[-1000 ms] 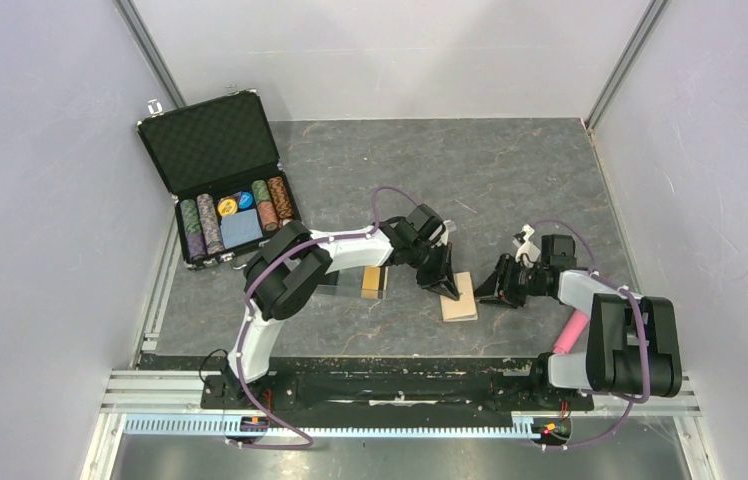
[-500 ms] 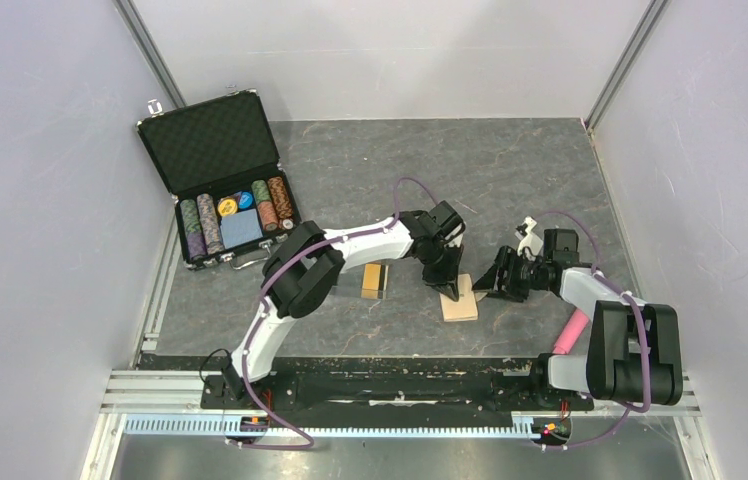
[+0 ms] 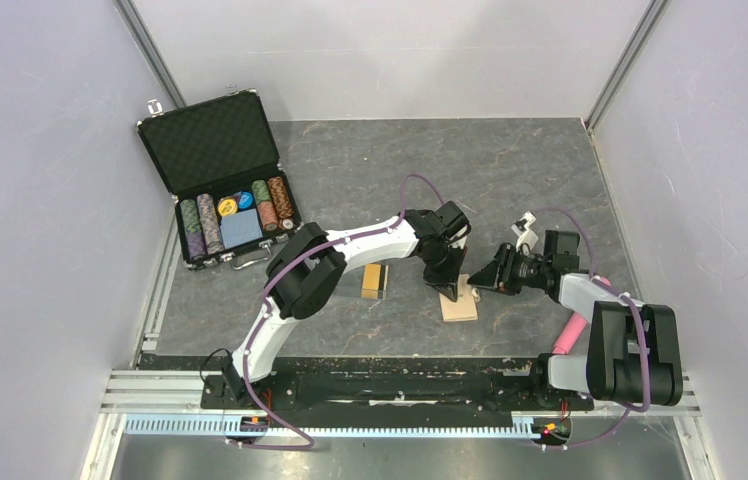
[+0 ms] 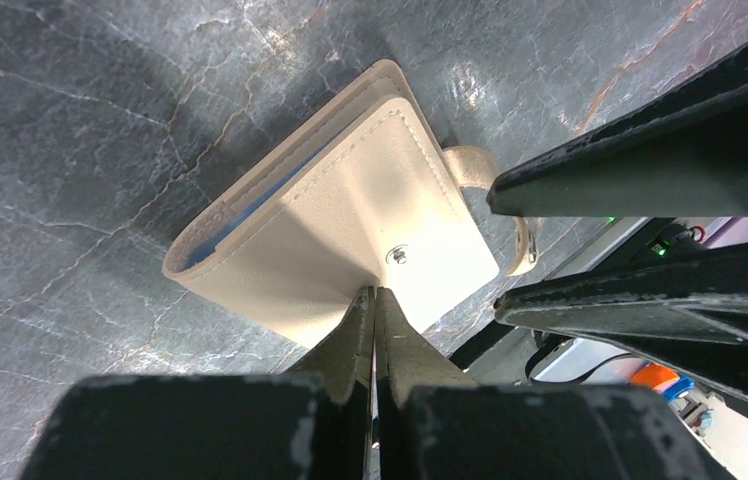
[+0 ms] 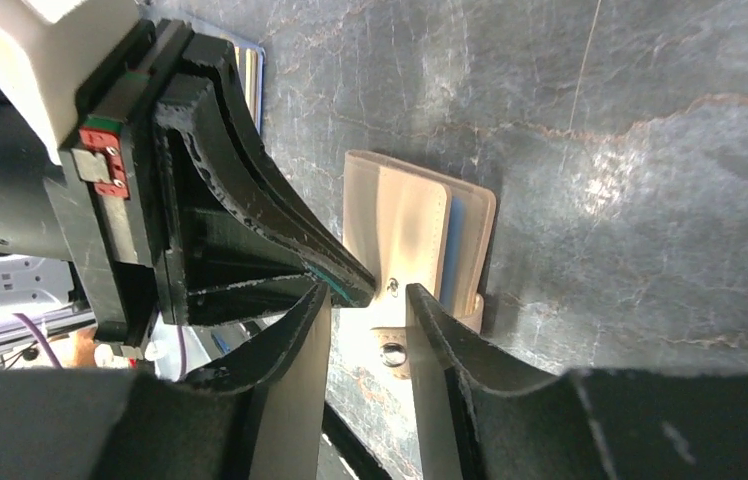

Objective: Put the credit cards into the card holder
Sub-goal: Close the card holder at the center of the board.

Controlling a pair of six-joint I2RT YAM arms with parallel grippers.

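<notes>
The tan leather folding card holder point(image 4: 350, 225) lies folded shut on the grey stone-patterned table point(image 3: 510, 170), near the middle of its near edge, with blue lining showing along one side. Our left gripper point(image 4: 375, 296) is fully closed with nothing between its jaws. Its joined tips press on the cover beside the metal snap stud point(image 4: 399, 255). Our right gripper point(image 5: 368, 293) stands partly open, fingers either side of the small snap tab point(image 5: 390, 345), gripping nothing that we can see. The gold-orange credit card point(image 3: 374, 281) lies apart, a short way left of the holder. We judge the tab thin and easy to miss. Pulling it while the cover is pinned could drag the holder, and the crowded fingertips may collide.
</notes>
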